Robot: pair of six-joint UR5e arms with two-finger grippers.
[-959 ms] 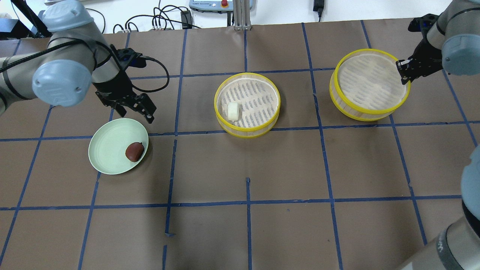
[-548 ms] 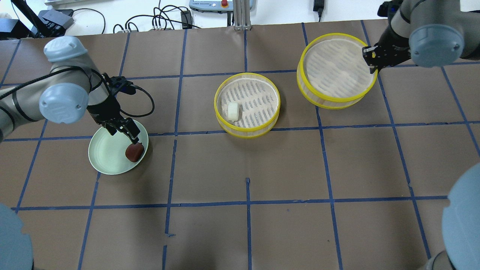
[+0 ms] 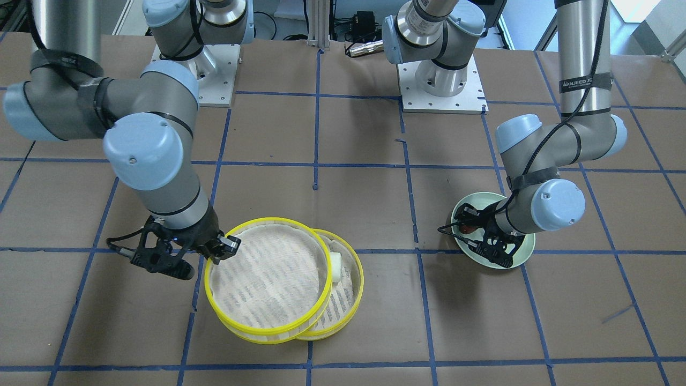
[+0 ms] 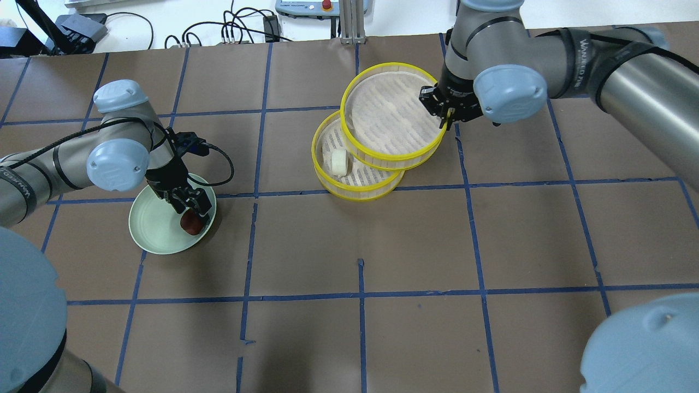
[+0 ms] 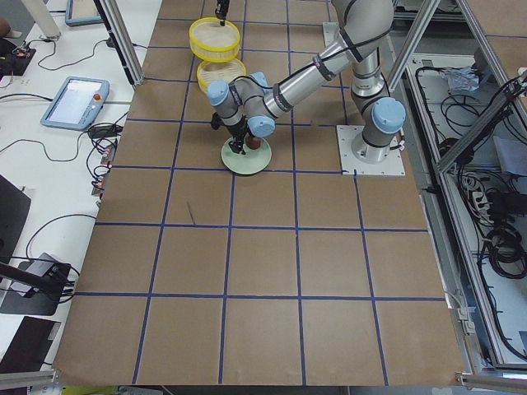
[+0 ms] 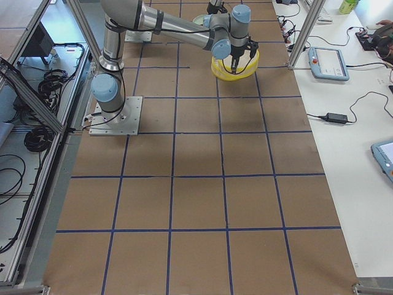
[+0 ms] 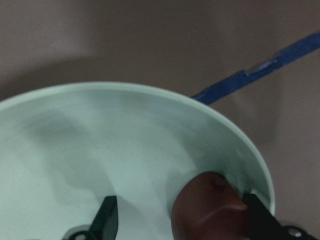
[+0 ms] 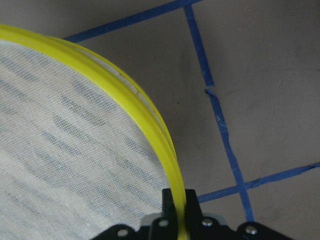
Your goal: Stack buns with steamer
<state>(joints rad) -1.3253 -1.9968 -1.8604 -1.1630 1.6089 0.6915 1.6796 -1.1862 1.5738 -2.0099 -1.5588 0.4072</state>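
The dark reddish-brown bun lies on the pale green plate. My left gripper is low over the plate and open. In the left wrist view the bun sits between the fingers, close to the right one. The white bun lies in the lower yellow-rimmed steamer. My right gripper is shut on the rim of a second steamer tray, held above the lower one and offset to its far right. The rim is pinched between the fingers.
Brown table cover with a blue tape grid. Cables and a control pendant lie beyond the far edge. In the front view the held tray hides most of the lower steamer, and the white bun shows beside it.
My right arm has carried the steamer tray left until it overlaps the middle steamer. My left gripper has come down onto the plate and now straddles the brown bun.
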